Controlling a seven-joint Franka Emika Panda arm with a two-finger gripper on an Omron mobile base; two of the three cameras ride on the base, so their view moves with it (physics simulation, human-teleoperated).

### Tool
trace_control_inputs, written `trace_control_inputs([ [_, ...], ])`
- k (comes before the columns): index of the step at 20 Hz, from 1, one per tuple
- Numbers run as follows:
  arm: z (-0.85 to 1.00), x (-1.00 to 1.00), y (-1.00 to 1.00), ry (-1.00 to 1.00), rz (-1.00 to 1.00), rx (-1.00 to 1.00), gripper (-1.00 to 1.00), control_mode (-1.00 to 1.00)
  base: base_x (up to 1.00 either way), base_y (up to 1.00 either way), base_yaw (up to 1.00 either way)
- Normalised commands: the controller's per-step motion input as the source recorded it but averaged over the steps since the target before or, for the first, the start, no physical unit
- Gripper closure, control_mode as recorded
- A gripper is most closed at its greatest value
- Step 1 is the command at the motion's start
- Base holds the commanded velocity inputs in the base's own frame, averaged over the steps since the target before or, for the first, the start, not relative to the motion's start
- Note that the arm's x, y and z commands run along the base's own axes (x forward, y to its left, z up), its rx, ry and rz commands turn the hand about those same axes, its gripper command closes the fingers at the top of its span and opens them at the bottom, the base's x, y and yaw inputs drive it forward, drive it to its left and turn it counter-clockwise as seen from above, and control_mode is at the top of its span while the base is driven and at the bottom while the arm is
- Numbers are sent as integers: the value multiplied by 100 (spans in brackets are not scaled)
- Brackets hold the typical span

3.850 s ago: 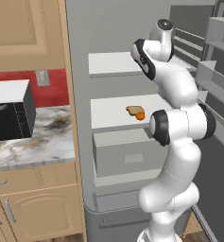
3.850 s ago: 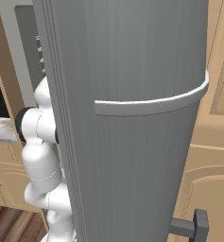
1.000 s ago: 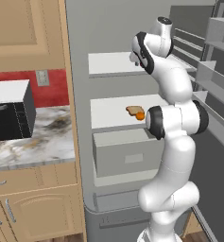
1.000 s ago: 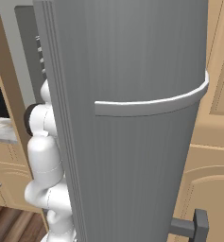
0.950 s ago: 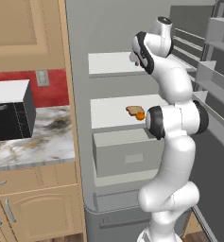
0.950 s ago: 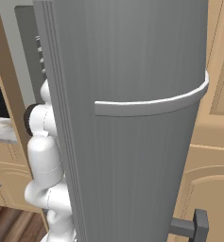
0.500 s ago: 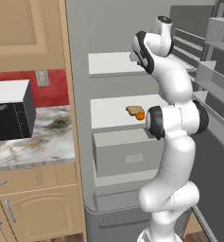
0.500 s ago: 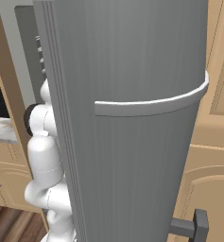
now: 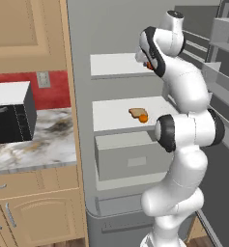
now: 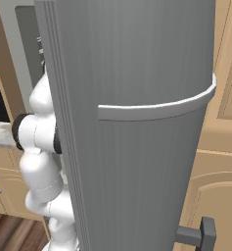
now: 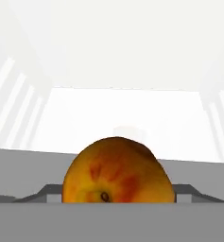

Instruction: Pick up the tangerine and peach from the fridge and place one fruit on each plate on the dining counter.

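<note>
Left base view: arm reaching high into the open fridge (image 9: 82,58), hand level with the upper white shelf (image 9: 118,65), raised there presumably because the peach (image 9: 148,64) lies at that height; just a sliver of orange-red showing beside the hand, right of that upper shelf. One shelf lower, a plain bright orange ball, the tangerine (image 9: 143,117), sitting near the middle shelf's front edge, touching a flat tan piece of food (image 9: 135,113) just to its left; left untouched for now, likely because one fruit per trip is all the hand can carry. Pale grey drawer (image 9: 130,157) directly under the tangerine's shelf. Black microwave (image 9: 9,111) on the marbled worktop, well apart from the fridge to its left.

Right base view: grey fridge door (image 10: 137,122) swung wide, blocking the inside of the fridge; white arm links peeking out past the door's left edge, set close against the fridge so the reach to the shelves stays short.

Hand view: peach (image 11: 117,174) large and close at the bottom centre, mottled orange-red, stem dimple facing the camera, white fridge walls behind it. Placed right where the fingers would be, so probably between them, yet fingers hidden; spread or pinching cannot be told
</note>
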Motion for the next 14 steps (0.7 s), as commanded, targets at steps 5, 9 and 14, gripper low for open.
trace_control_inputs([
  [5, -31, -100, 45, 0, 0, 0, 100, -100, 0, 0, 0],
  [9, -63, -100, 33, 0, 0, 0, 100, -100, 0, 0, 0],
  [14, -54, -100, 23, -1, 0, 0, 100, -100, 0, 0, 0],
])
